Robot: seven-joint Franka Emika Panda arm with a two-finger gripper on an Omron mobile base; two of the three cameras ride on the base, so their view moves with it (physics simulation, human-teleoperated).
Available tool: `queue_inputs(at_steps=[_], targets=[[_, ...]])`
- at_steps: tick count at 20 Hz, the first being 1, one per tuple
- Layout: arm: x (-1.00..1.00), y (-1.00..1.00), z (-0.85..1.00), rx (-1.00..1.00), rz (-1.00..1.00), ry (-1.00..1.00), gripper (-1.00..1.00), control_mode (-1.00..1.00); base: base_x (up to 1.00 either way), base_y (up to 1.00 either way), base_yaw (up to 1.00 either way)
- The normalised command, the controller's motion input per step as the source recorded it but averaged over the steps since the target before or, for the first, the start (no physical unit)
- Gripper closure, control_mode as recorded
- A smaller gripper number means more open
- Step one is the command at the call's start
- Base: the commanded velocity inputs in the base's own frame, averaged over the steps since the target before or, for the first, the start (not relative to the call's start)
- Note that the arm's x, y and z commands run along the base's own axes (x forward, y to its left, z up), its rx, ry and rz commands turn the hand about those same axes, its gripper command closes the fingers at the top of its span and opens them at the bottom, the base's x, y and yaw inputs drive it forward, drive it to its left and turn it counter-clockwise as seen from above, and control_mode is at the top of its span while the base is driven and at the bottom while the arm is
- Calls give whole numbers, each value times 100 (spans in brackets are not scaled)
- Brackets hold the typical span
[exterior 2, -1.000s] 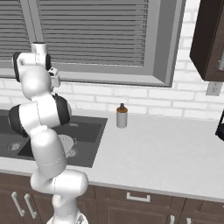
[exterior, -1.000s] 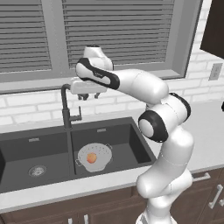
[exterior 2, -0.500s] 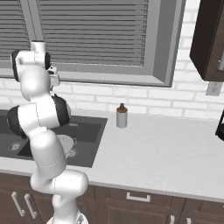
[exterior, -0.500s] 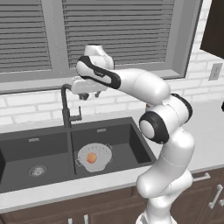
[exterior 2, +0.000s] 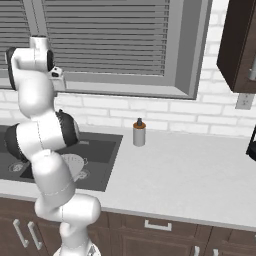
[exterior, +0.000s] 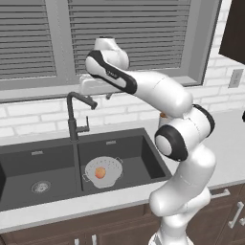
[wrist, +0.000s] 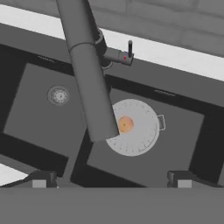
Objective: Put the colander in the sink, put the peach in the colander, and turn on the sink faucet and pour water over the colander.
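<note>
The light grey colander [exterior: 104, 171] sits in the right basin of the dark sink [exterior: 143, 155], with the orange peach [exterior: 100, 172] inside it. The dark sink faucet [exterior: 73, 119] rises behind the divider, its spout reaching toward the right basin. My gripper [exterior: 98, 95] hangs open just above and right of the spout, holding nothing. In the hand view the spout [wrist: 87, 74] runs down the middle, partly over the colander [wrist: 140, 129] and beside the peach [wrist: 126, 124]. The faucet's small lever [wrist: 129, 48] sticks up at its side. My fingertips [wrist: 39, 179] stand far apart. I see no water.
The left basin has a round drain [exterior: 41, 186]. A soap dispenser bottle [exterior 2: 139, 133] stands on the counter right of the sink. A window sill and brick wall run close behind the faucet. A dark cabinet [exterior 2: 240, 45] hangs at the upper right.
The hand has crept slightly upward near the faucet spout. The jaws stay open, and the colander and peach have not moved.
</note>
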Motion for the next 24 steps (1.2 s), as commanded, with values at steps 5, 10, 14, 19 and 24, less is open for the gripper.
queue_inputs(at_steps=[5, 10, 14, 19, 24], targets=[[-61, -33, 36, 1, 4, -8, -100, -100, 0, 0, 0], [-74, -40, 23, 2, 5, -9, -100, -100, 0, 0, 0], [-79, -51, 6, 14, 5, -9, -100, -100, 0, 0, 0], [-86, -55, -14, 18, 8, -18, -100, -100, 0, 0, 0], [-75, -62, -9, 19, 9, -18, -100, -100, 0, 0, 0]])
